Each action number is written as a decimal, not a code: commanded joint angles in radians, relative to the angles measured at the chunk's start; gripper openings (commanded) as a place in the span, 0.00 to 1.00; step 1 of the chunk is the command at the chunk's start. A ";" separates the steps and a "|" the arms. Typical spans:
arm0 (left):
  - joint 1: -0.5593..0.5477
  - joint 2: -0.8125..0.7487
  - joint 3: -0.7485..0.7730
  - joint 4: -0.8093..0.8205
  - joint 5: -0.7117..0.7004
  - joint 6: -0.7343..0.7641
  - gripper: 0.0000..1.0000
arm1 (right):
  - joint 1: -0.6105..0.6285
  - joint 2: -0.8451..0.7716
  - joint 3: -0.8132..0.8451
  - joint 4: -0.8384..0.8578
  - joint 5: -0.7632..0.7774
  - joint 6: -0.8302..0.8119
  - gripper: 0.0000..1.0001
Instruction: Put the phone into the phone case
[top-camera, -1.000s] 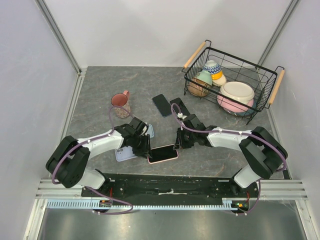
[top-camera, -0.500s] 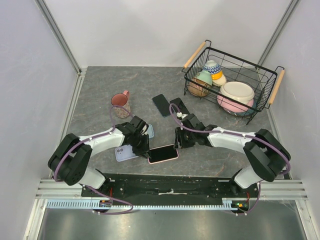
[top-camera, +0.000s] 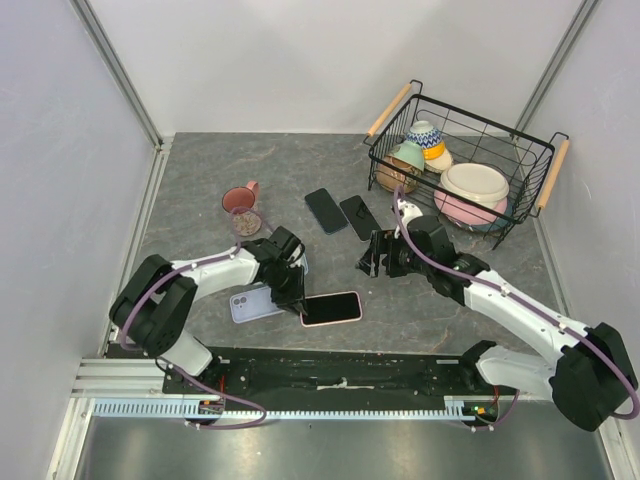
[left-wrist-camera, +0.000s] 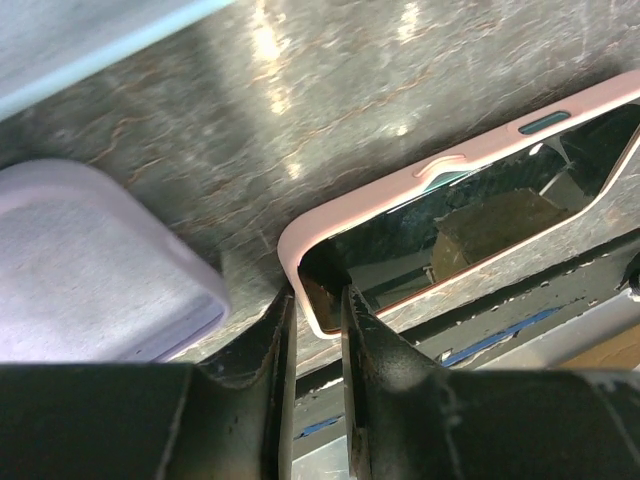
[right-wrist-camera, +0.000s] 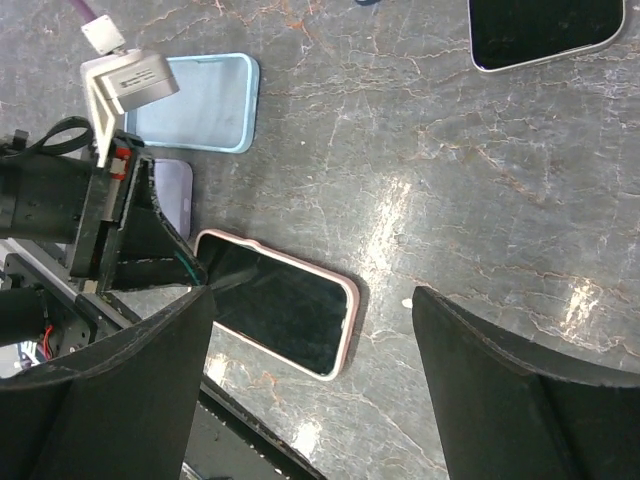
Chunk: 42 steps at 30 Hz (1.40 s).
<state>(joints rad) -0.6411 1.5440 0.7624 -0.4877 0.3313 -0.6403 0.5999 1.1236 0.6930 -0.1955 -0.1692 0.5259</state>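
Note:
The phone (top-camera: 331, 309) lies screen up inside the pink phone case (right-wrist-camera: 348, 318) near the table's front edge. Its dark glass (left-wrist-camera: 470, 230) fills the case rim (left-wrist-camera: 440, 170). My left gripper (top-camera: 297, 300) is at the left end, and its two fingers (left-wrist-camera: 315, 320) are shut on the corner of the case. My right gripper (top-camera: 375, 255) hangs open above the table, up and to the right of the phone. Its fingers (right-wrist-camera: 310, 380) stand wide apart with nothing between them.
An empty lilac phone case (top-camera: 250, 303) lies just left of the pink one, and a light blue case (right-wrist-camera: 195, 103) lies behind it. Two black phones (top-camera: 325, 210) (top-camera: 359, 217) sit mid-table. A pink mug (top-camera: 240, 205) stands at the left, and a wire basket (top-camera: 465, 170) of bowls at the back right.
My right gripper has opened wide and pulled back up and to the right, off the phone's right end. The left gripper has closed a little on the case corner. The phone shifted slightly right.

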 joint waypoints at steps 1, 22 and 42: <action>-0.077 0.106 0.093 0.248 0.057 -0.035 0.22 | -0.014 -0.036 -0.026 0.018 -0.039 0.016 0.87; -0.290 0.544 0.575 0.458 0.239 -0.203 0.20 | -0.080 -0.248 0.040 -0.159 0.014 -0.017 0.87; -0.197 0.114 0.333 0.269 -0.123 -0.070 0.56 | -0.083 -0.222 0.037 -0.150 -0.041 -0.024 0.88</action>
<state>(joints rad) -0.8886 1.8103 1.1675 -0.1440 0.3347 -0.7792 0.5201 0.8902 0.7010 -0.3805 -0.1837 0.5117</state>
